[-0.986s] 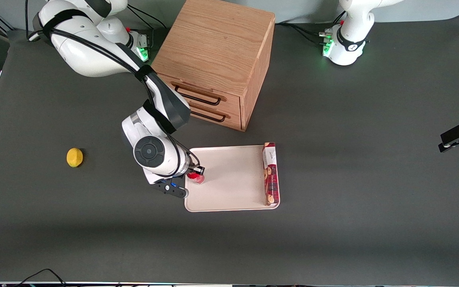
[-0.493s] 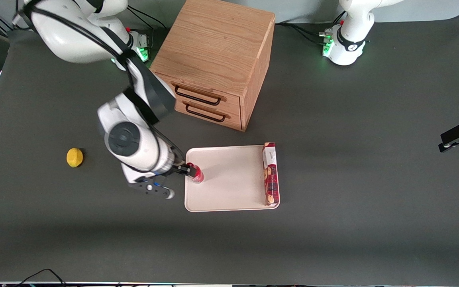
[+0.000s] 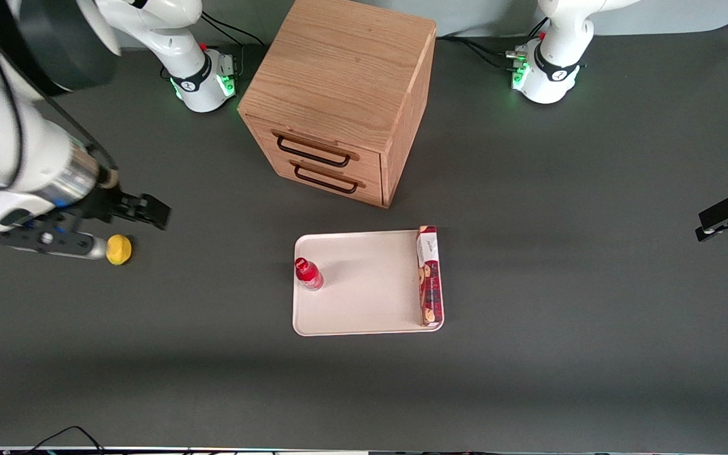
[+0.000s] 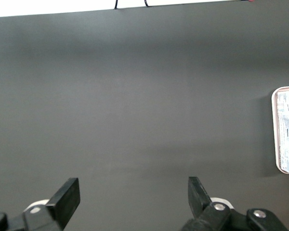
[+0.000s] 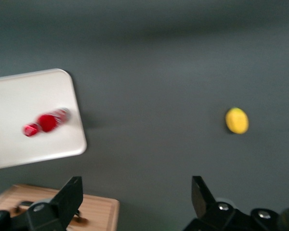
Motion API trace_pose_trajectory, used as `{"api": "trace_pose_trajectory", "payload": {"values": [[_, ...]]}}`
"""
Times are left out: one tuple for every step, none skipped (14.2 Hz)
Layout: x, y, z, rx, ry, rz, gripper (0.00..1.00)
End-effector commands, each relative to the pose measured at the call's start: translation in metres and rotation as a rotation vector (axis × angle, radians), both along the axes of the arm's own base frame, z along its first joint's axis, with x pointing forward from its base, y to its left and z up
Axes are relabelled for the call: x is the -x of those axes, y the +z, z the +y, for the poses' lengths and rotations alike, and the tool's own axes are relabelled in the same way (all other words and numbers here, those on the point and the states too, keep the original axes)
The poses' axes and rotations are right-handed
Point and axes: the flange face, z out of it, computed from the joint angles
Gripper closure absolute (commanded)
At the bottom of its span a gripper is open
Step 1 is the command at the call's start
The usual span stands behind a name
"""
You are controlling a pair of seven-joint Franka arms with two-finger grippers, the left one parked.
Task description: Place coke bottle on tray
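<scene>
No legible text anywhere.

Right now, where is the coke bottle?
The coke bottle stands upright on the tray, at its edge toward the working arm, apart from the open gripper near the lemon.

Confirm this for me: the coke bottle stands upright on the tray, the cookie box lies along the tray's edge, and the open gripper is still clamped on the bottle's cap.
Not quite. The gripper is open, but it holds nothing: the front view shows it well clear of the tray, up beside the lemon toward the working arm's end of the table. The coke bottle does stand upright on the tray, and the cookie box lies along its edge.
</scene>
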Motion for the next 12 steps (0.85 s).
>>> {"api": "trace_pose_trajectory", "payload": {"values": [[0.029, -0.009, -0.079, -0.038, 0.007, 0.035, 0.0], [0.041, -0.019, -0.1, -0.04, -0.002, 0.018, 0.0], [0.054, -0.033, -0.116, -0.037, 0.005, -0.002, 0.0], [0.067, -0.042, -0.125, -0.034, -0.007, -0.035, 0.0], [0.072, -0.048, -0.126, -0.033, -0.015, -0.045, 0.0], [0.071, -0.049, -0.128, -0.034, -0.021, -0.041, 0.0], [0.068, -0.046, -0.131, -0.036, -0.029, -0.049, 0.0], [0.064, -0.036, -0.129, -0.038, -0.033, -0.069, 0.0], [0.058, -0.034, -0.129, -0.043, -0.049, -0.076, 0.0], [0.052, -0.03, -0.128, -0.059, -0.059, -0.082, 0.0], [0.053, -0.029, -0.129, -0.074, -0.066, -0.063, 0.0], [0.054, -0.029, -0.129, -0.079, -0.07, -0.058, 0.0]]}}
